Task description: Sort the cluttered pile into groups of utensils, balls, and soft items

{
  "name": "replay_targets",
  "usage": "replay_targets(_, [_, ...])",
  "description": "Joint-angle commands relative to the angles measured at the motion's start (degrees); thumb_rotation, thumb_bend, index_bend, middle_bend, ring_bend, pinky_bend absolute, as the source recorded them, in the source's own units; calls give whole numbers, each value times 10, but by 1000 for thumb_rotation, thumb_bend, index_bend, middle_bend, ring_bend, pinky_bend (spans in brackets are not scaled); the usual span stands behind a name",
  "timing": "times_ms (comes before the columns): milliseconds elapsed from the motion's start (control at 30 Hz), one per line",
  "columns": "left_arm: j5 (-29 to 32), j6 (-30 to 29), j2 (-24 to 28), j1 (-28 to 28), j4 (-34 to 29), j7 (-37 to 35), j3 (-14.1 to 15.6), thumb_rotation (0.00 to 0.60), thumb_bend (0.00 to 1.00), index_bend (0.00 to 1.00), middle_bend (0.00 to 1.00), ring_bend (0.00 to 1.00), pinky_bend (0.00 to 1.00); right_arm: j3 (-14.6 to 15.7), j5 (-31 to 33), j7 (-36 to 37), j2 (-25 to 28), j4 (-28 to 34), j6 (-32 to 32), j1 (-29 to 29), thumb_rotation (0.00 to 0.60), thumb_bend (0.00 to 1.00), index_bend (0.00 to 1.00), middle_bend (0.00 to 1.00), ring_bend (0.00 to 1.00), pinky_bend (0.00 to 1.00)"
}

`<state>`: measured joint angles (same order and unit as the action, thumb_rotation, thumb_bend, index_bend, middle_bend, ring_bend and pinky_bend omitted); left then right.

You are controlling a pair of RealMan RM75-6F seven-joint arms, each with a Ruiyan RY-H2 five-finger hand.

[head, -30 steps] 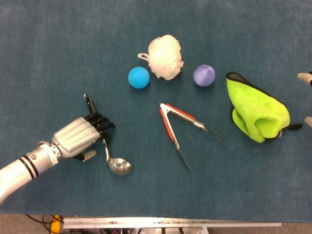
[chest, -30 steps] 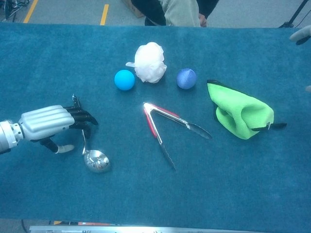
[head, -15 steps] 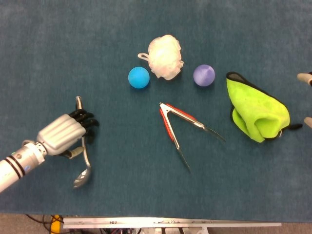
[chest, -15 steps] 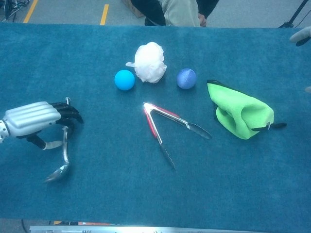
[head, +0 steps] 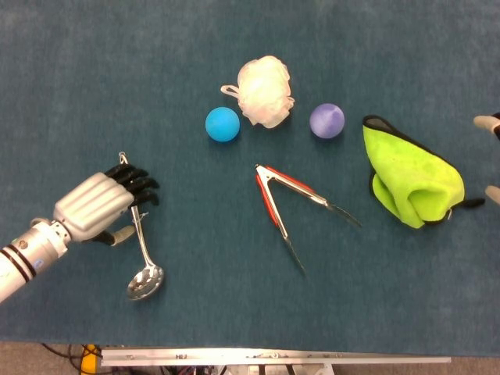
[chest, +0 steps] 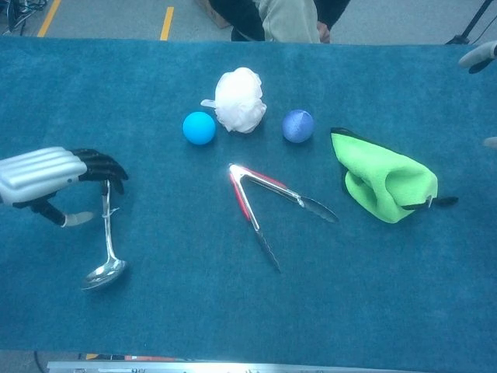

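Left hand [head: 98,205] sits at lower left of the head view, fingers open over the handle of a metal ladle [head: 141,250]. Ladle points bowl toward the bottom of the frame; handle tip pokes out above the fingers. Can't tell if the bowl touches the blue surface.

Right hand [head: 491,156] only shows as fingertips at the right edge of both views, so can't tell whether it's open or closed.

Rest of the pile, upper centre: blue ball [head: 222,124], white bath pouf [head: 266,91] just beside it, purple ball [head: 326,120] on the pouf's other side. Red-handled tongs [head: 293,205] lie open in the middle, below the balls. Green cloth [head: 410,173] is bunched at right, near the purple ball and apart from the tongs.
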<state>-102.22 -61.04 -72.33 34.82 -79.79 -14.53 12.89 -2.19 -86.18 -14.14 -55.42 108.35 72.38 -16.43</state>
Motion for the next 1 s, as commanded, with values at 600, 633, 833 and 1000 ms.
replay_targets(600, [34,98,-39,90,-104,69,-75,600,348,267,164,106,114,0,-7,46,3,-29,3,5,600,12,231,305,158,322])
replay_targets(633, [42,104,-45,93,-105,78,-80,600,348,266,161,104,114,0,-8,51,4,-31,4,6,600,12,231,305,158,322])
replay_targets(833, [83,133,-77,101,-109,126,-100,600,347,261,154,95,114,-1,-13,70,8,-39,6,6,600,12,231,305,158,322])
replay_targets(1000, [104,146,-112,108,-105,159,-111,600,348,261,154,94,114,2,-20,85,5,-49,7,8,600,12,231,305,158,322])
